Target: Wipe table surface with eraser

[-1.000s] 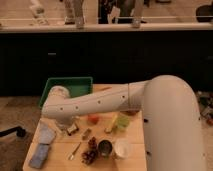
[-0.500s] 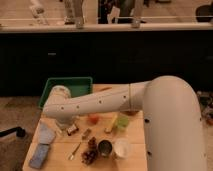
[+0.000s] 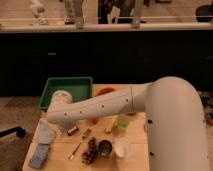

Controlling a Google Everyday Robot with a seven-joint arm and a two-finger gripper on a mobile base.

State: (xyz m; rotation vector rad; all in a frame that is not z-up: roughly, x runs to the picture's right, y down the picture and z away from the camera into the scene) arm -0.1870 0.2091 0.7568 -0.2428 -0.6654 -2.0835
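Observation:
The light tan wooden table surface (image 3: 57, 159) fills the lower part of the camera view. My white arm reaches across it from the right to the left. My gripper (image 3: 64, 127) points down at the table's left middle, just below the arm's round wrist. A small block with dark sides, the eraser (image 3: 73, 131), lies right beside the gripper on the table. The gripper does not hold it; I cannot tell whether it touches it.
A green tray (image 3: 75, 83) stands at the back left. A blue-grey folded cloth (image 3: 46, 133) and a blue-grey pad (image 3: 38, 156) lie at the left. A spoon (image 3: 76, 149), dark grapes (image 3: 90, 151), a dark cup (image 3: 105, 148), a white cup (image 3: 121, 148) and a green cup (image 3: 121, 123) crowd the middle.

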